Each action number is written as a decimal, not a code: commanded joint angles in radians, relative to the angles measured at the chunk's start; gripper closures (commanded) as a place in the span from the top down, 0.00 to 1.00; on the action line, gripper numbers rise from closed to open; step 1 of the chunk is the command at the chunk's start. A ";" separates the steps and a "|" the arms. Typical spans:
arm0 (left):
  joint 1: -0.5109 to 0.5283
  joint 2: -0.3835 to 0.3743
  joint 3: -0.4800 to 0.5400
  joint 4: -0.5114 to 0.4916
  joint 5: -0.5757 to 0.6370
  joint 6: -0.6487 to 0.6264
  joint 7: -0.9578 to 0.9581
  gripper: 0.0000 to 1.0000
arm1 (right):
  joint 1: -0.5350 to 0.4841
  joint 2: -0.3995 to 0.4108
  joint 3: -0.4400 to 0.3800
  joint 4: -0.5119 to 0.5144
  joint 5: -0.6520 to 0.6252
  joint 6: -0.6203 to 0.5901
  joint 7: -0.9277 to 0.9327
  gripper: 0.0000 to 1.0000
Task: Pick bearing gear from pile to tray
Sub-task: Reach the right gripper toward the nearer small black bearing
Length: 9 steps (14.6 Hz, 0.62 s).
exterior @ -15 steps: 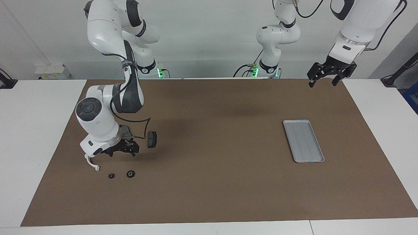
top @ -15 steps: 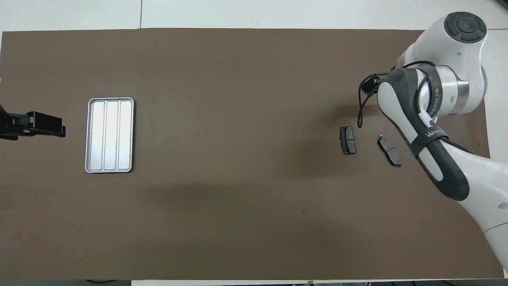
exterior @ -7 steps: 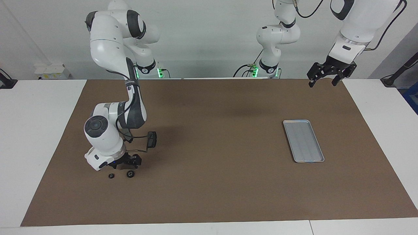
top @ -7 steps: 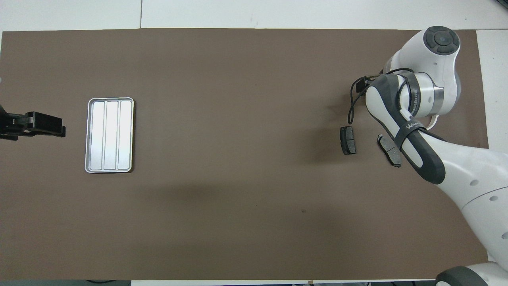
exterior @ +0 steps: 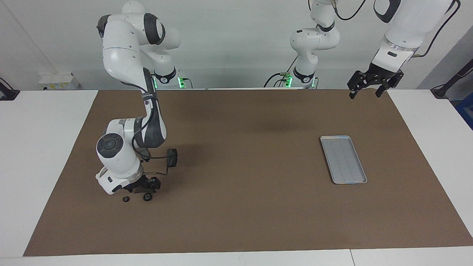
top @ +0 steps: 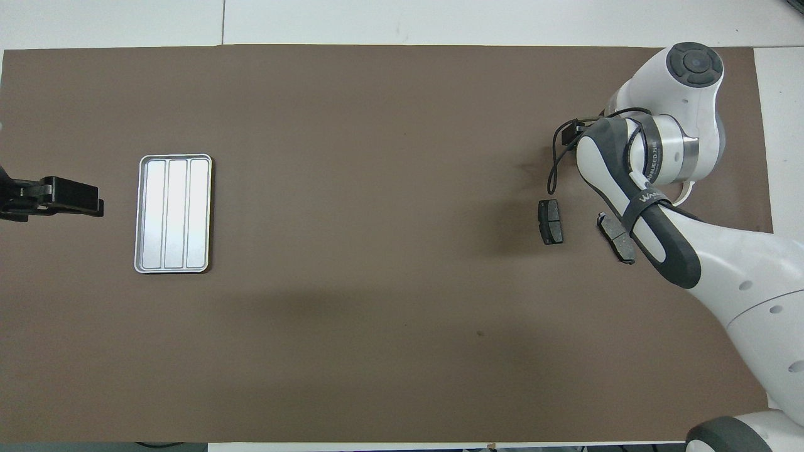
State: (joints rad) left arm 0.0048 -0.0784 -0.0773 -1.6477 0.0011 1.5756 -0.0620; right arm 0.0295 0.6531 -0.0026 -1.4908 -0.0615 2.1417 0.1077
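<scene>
While the left gripper (exterior: 364, 91) waits spread high beside the tray (exterior: 343, 159), the right gripper (exterior: 142, 190) hovers at the bearing gear (exterior: 147, 197), finger state unclear

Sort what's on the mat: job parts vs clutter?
Job:
- round black piece under the right claw
- second round black piece beside it
- tray

Lying about:
- dark grey pad
- second dark grey pad, partly under the arm

Left claw waits.
</scene>
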 commanded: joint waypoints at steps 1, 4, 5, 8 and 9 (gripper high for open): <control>-0.002 -0.011 0.002 0.006 -0.007 -0.020 0.005 1.00 | -0.007 0.031 0.010 0.035 -0.001 0.021 0.018 1.00; -0.002 -0.011 0.002 0.006 -0.007 -0.020 0.005 1.00 | -0.002 0.040 0.010 0.046 -0.004 0.027 0.021 0.97; -0.002 -0.011 0.002 0.006 -0.007 -0.020 0.005 1.00 | 0.000 0.049 0.010 0.069 -0.004 0.021 0.030 0.96; -0.002 -0.011 0.002 0.006 -0.007 -0.020 0.005 1.00 | 0.001 0.062 0.010 0.092 -0.004 0.013 0.041 0.96; -0.002 -0.011 0.002 0.006 -0.007 -0.020 0.005 1.00 | 0.001 0.063 0.010 0.092 -0.004 0.013 0.043 0.96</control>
State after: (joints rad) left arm 0.0048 -0.0784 -0.0773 -1.6477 0.0011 1.5756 -0.0620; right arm 0.0340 0.6856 0.0012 -1.4392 -0.0615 2.1624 0.1282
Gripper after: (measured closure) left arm 0.000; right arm 0.000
